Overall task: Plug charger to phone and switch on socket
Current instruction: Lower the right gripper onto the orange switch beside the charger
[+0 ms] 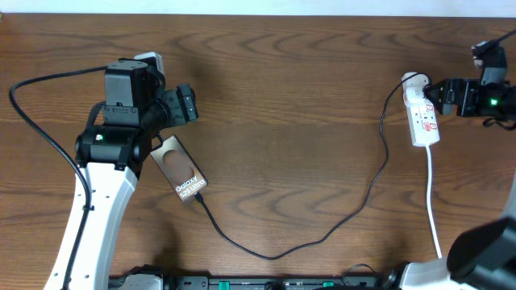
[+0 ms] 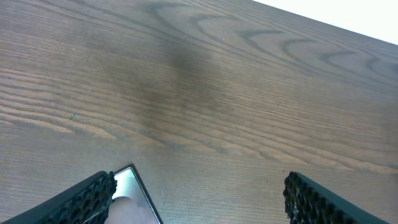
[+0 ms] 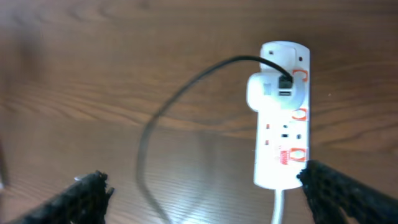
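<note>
Found the phone point(image 1: 181, 169) lying flat and face up on the left side of the counter point(image 1: 282, 97), set at a slant, lettered end toward the near edge. Saw the charger point(image 1: 322, 238) meeting that lettered end, apparently plugged in, though too small to confirm the seating. Traced the black cable from there in a long loose curve along the near part of the counter, then up the right side to the socket point(image 1: 422, 113).

Found the socket lying flat at the far right, well apart from the phone, long axis running roughly far to near, with a white cord point(image 1: 435, 209) leaving its near end toward the front edge. Saw, in the right wrist view, a white adapter point(image 3: 273, 93) seated at the strip's far end, the cable's black plug pushed into its face. Noted red marks point(image 3: 300, 76) along one long side of the strip; could not tell an on or off state from them.

Found the left gripper point(image 2: 199, 202) spread wide and holding nothing, hovering over the phone's unlettered end, a corner of the phone showing just beside one finger point(image 2: 93, 199) in the wrist view. Could not confirm contact between the two.

Found the right gripper point(image 3: 208, 196) released too, jaws wide and empty, just beside the socket, one finger point(image 3: 339, 193) overlapping the strip's near corner in the wrist view. Could not tell touching from apart there either.
</note>
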Motion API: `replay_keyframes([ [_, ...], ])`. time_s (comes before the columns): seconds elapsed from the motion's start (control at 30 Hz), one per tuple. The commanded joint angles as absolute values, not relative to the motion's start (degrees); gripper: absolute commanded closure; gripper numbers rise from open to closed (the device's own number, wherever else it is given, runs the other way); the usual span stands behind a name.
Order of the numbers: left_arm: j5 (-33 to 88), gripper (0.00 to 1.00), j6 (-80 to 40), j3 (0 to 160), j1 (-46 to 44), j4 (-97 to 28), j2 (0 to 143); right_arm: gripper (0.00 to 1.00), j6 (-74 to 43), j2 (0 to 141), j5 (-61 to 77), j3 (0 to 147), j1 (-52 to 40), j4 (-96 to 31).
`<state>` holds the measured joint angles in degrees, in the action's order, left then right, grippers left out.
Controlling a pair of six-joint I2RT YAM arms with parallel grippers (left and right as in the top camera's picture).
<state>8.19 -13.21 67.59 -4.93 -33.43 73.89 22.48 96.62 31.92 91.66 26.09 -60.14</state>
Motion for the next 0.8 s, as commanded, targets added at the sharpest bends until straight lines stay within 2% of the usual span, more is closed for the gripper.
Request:
replay_keyframes([
  [0.0, 7.20, 0.12, -12.27, 68.64, -5.02, -33.63, 73.73, 0.01, 24.12, 101.12, 30.30, 91.79, 26.24, -59.61],
  [0.3, 7.20, 0.12, -12.27, 68.60, -5.02, -33.63, 73.73, 0.01, 23.18, 112.53, 30.33, 91.79, 26.37, -56.58],
  [0.77, 7.20, 0.12, -12.27, 68.58, -5.02, -33.87, 73.73, 0.01, 18.48, 117.69, 26.55, 91.79, 27.24, -48.60],
])
